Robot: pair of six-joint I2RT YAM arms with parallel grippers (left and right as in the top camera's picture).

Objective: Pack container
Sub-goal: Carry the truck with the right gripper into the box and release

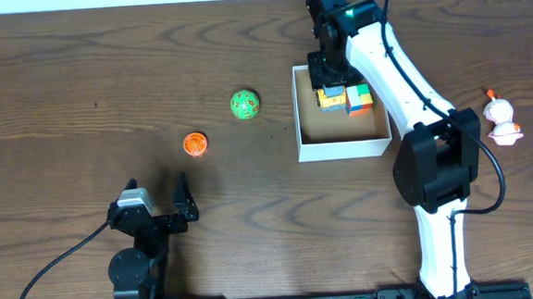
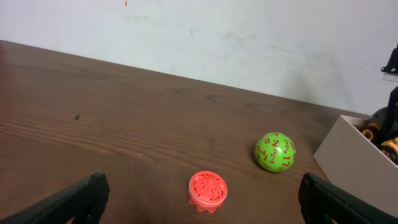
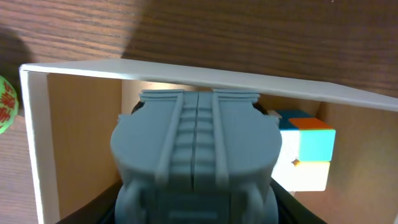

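Note:
The container (image 1: pixel 344 148), a shallow white box with a tan inside, stands right of centre; it also shows in the right wrist view (image 3: pixel 205 78) and the left wrist view (image 2: pixel 354 155). My right gripper (image 1: pixel 329 83) reaches down into its far left part and is shut on a grey-blue ribbed toy (image 3: pixel 196 143) that fills the space between the fingers (image 3: pixel 196 214). A multicoloured cube (image 1: pixel 360 98) lies inside the box beside it (image 3: pixel 308 149). My left gripper (image 1: pixel 155 195) is open and empty near the front left, its fingers (image 2: pixel 200 186) wide apart.
A green ball with red marks (image 1: pixel 244 104) lies left of the box (image 2: pixel 275 152). An orange ridged disc (image 1: pixel 195 145) lies further left, just ahead of the left gripper (image 2: pixel 208 190). A white and orange figurine (image 1: pixel 501 119) stands at the far right.

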